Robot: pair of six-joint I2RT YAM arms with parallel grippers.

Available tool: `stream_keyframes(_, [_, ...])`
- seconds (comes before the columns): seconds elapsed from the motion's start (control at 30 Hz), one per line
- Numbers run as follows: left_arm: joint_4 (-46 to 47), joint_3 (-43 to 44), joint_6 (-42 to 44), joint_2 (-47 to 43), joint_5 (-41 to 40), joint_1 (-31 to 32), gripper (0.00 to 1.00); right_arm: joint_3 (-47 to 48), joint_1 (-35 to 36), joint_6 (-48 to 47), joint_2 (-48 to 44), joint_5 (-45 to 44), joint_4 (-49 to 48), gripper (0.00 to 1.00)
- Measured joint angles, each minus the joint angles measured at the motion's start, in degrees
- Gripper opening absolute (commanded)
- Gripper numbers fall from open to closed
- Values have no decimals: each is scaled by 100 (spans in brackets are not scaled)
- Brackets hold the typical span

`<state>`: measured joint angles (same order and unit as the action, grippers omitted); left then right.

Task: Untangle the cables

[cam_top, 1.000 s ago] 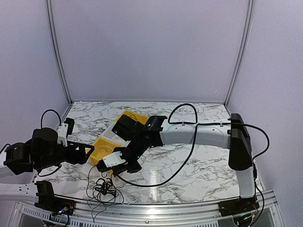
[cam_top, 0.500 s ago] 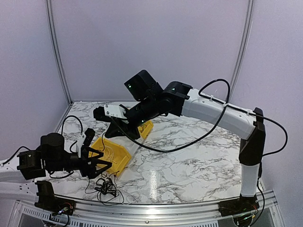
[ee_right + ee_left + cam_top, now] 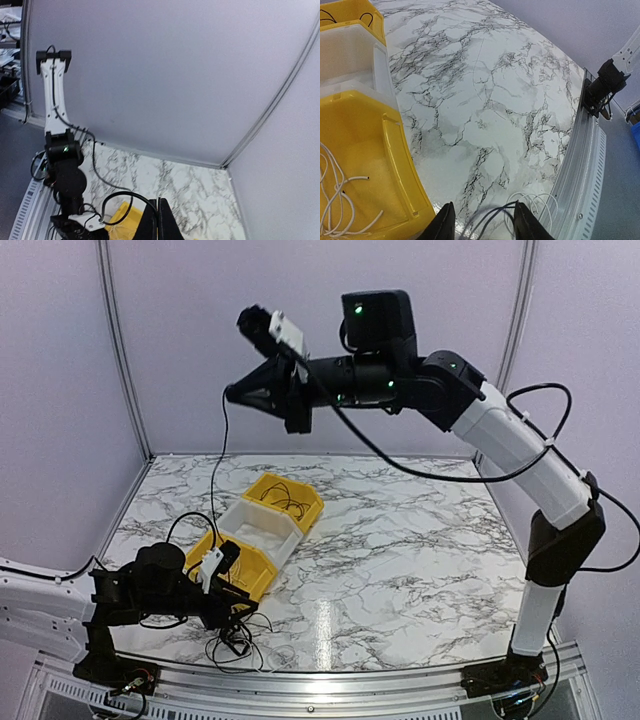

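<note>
Since a second ago, one black strand of the cables (image 3: 232,642) has been drawn up high over the table (image 3: 420,540), pinched in the closed right gripper (image 3: 229,393). The rest lies tangled at the table's near edge, just beside a yellow bin (image 3: 262,566). The left gripper (image 3: 482,212) sits low there, fingers apart, dark strands running between them.

1. Two robot arms at the table's (image 3: 420,540) near edge: left arm (image 3: 50,605), right arm (image 3: 520,440).
2. Two grippers: left gripper (image 3: 482,215), right gripper (image 3: 232,393).
3. Three bins toward the left edge: far yellow bin (image 3: 305,496), near yellow bin (image 3: 250,576), and one white bin (image 3: 256,526) between.
4. One tangle of cables (image 3: 232,640) at the near edge; its strands are too fine to count.
</note>
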<state>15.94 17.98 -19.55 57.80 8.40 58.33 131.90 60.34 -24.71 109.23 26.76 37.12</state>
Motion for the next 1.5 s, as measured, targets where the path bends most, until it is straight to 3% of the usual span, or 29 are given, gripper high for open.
stream_keyframes(0.17, [240, -76, -103, 223, -2, 26, 44, 815, -184, 234, -127, -424, -852, 0])
stream_keyframes(0.43, [354, -468, -291, 188, -166, 63, 44, 1335, -339, 310, -339, -1276, -2234, 0])
stream_keyframes(0.87, [417, -647, -621, 332, -479, 94, 48, 1576, -439, -680, -627, -2208, -4024, 0])
stream_keyframes(1.13, [415, -789, -885, 332, -636, 94, 51, 1644, -1340, -1198, -1016, -2511, -4590, 0])
stream_keyframes(1.3, [378, -769, -942, 341, -651, 94, 51, 890, -1460, -1397, -1639, -2647, -4559, 0])
stream_keyframes(1.5, [155, -474, -901, 291, -595, 98, 68, -997, -1622, -1491, -2417, -2557, -4500, 0])
